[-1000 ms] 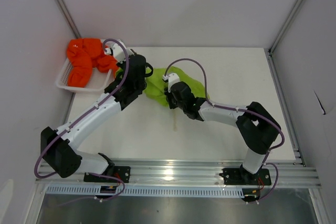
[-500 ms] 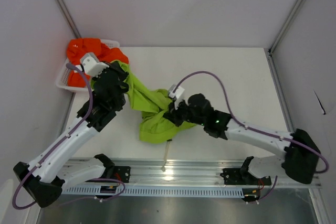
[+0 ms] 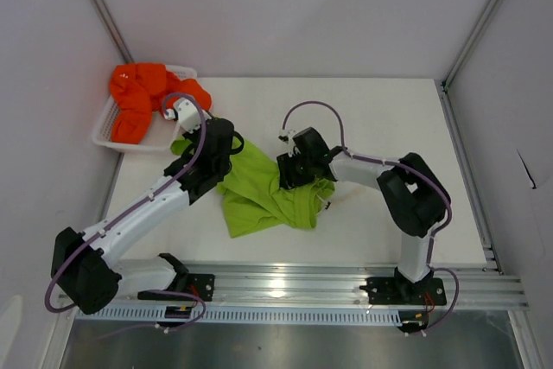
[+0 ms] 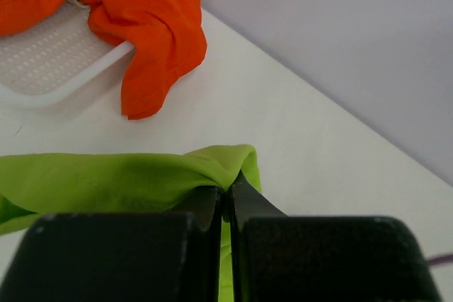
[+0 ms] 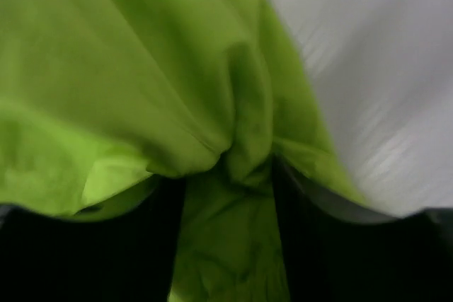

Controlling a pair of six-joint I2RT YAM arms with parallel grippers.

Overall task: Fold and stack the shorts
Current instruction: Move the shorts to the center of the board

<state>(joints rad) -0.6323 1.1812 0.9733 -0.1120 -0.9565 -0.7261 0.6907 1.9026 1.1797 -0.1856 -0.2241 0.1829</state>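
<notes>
Seen from above, the white counter (image 3: 389,118) carries everything, and every place below is given from the white mesh basket (image 3: 147,148) at its far left corner. The lime green shorts (image 3: 259,192) lie rumpled on the counter to the right of the basket and nearer my bases, well apart from it apart from one corner drawn up toward it. The orange shorts (image 3: 138,101) are heaped inside the basket, with one fold spilling over its right rim onto the counter. My left fingers (image 4: 249,204), just to the right of the basket, are closed tight on a raised fold of the lime green shorts. My right fingers (image 5: 311,245), farther right of the basket, stand a little apart with bunched green cloth filling the gap; the wrist view is blurred, and I cannot tell whether they grip the cloth or only straddle it.
</notes>
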